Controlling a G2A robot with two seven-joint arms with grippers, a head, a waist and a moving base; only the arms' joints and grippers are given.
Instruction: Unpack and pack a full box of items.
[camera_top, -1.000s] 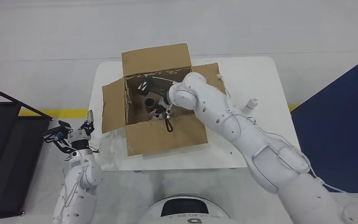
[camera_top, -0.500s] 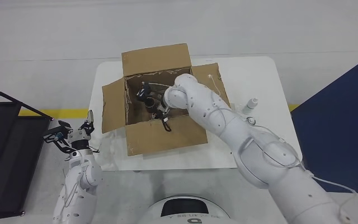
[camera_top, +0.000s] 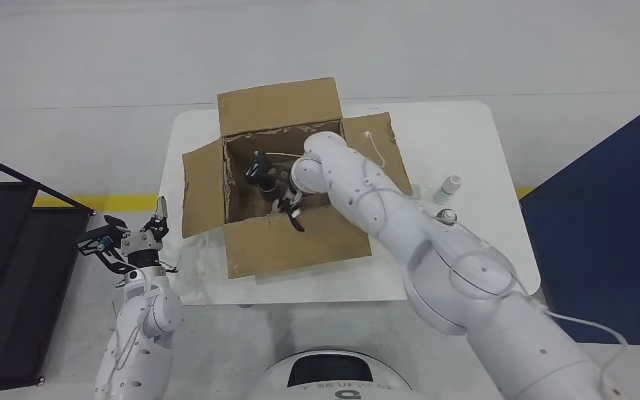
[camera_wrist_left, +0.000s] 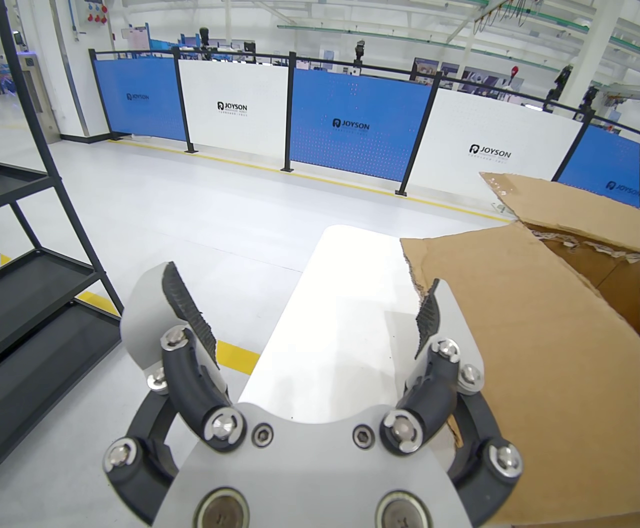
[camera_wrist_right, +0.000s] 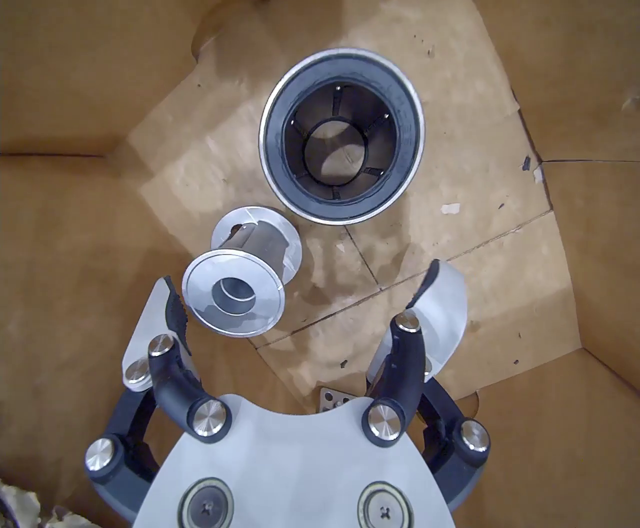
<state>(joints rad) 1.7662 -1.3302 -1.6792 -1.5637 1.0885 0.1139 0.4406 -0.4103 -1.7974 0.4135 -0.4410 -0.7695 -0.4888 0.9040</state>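
An open cardboard box (camera_top: 290, 245) stands on the white table (camera_top: 450, 140). My right gripper (camera_wrist_right: 302, 292) hangs open inside it, above the box floor. A black ring-shaped cylinder with a metal rim (camera_wrist_right: 341, 132) stands upright on the floor, and a small silver spool (camera_wrist_right: 240, 280) lies beside it, close to one fingertip (camera_wrist_right: 172, 302) without being gripped. From above, the right gripper (camera_top: 283, 195) is over these parts in the box. My left gripper (camera_wrist_left: 300, 305) is open and empty off the table's left corner, next to the box's side flap (camera_wrist_left: 500, 350).
A small white bottle (camera_top: 447, 185) and a small round part (camera_top: 446, 215) sit on the table right of the box. A black shelf rack (camera_wrist_left: 45, 280) stands left of the table. A small metal bracket (camera_wrist_right: 332, 398) peeks out on the box floor under the right gripper.
The right arm has pushed further left and deeper into the box. The left arm has stayed where it was.
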